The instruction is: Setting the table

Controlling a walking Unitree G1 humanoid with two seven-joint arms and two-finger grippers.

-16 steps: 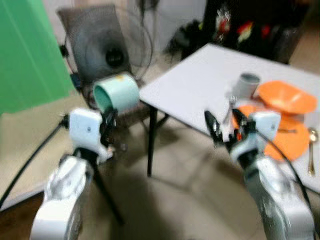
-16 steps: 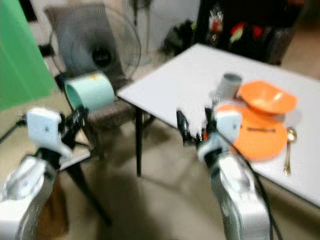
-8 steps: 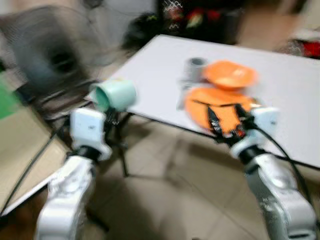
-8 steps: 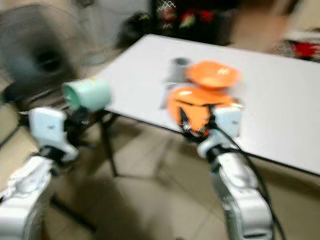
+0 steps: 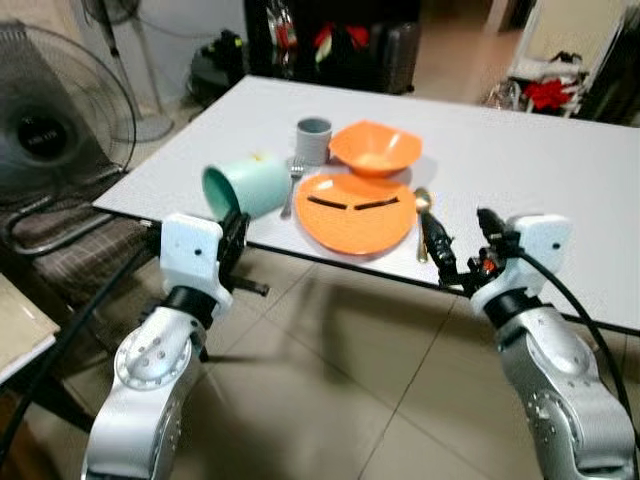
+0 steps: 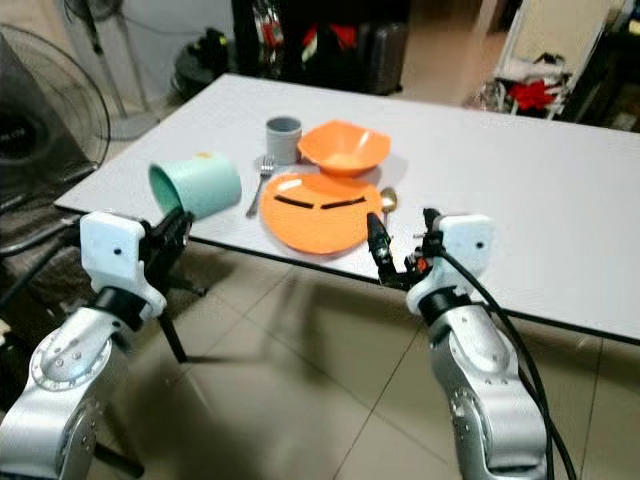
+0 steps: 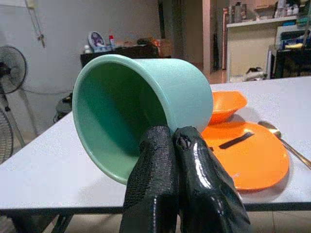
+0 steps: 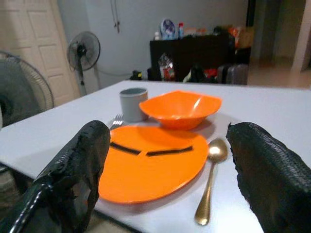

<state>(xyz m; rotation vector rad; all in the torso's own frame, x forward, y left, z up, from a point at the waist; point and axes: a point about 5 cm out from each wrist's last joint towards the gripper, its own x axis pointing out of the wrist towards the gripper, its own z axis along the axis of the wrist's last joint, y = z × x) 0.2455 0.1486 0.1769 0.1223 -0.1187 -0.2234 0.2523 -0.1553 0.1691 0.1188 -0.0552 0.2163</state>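
Observation:
My left gripper [image 5: 235, 222] is shut on the rim of a mint green cup [image 5: 245, 188], which lies tilted on its side just over the near left edge of the white table [image 5: 520, 160]. In the left wrist view the fingers [image 7: 155, 165] pinch the cup [image 7: 146, 97] wall. An orange plate [image 5: 355, 212] with two dark strips lies on the table, with an orange bowl [image 5: 375, 148] and a grey cup [image 5: 313, 138] behind it, a fork [image 5: 293, 185] to its left and a gold spoon [image 5: 421, 215] to its right. My right gripper [image 5: 462, 245] hangs open at the table's near edge, right of the plate.
A standing fan [image 5: 50, 110] and a dark chair [image 5: 60, 240] are at the left of the table. Dark furniture and bags [image 5: 330, 45] stand behind its far side. Tiled floor [image 5: 340, 380] lies in front of me.
The whole view has swung and sharpened, so the table now lies straight ahead and closer. My left gripper still holds the green cup and the right one stays open.

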